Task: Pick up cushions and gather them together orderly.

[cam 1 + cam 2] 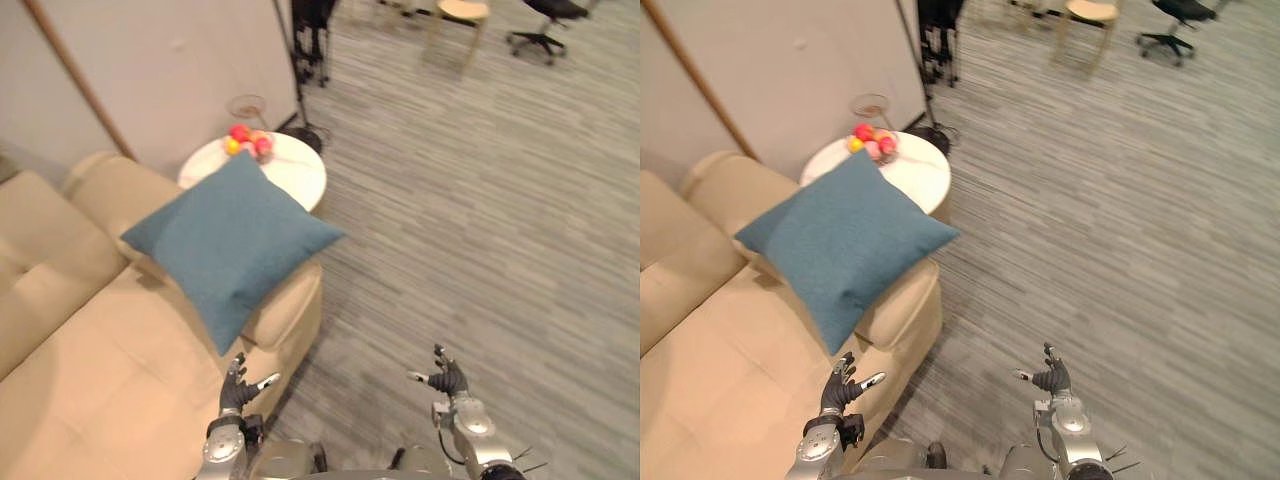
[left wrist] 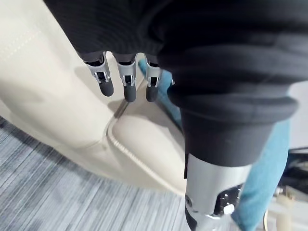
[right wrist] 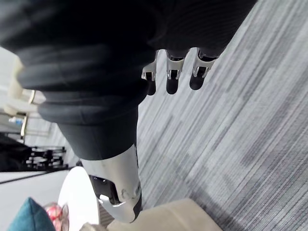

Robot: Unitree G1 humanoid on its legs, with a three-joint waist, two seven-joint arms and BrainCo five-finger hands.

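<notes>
Fruit [image 1: 248, 140] tops the table [image 1: 300, 178] behind the cushion [image 1: 230, 240] on the sofa arm [image 1: 288, 310]; left hand [image 1: 238, 388] and right hand [image 1: 447, 378] fingers [image 2: 127, 83] released.

You've got 1 teal sq cushion [image 1: 232, 243], plump, textured fabric, lying diamond-wise across the beige sofa armrest [image 1: 290, 312]. Top corner at the round white table [image 1: 300, 175], bottom corner over the seat.

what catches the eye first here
A blue cushion sits tilted on the armrest of the beige sofa, its far corner by a round white table bearing red and yellow round items. Low in the view, the left hand and right hand are open, holding nothing.
</notes>
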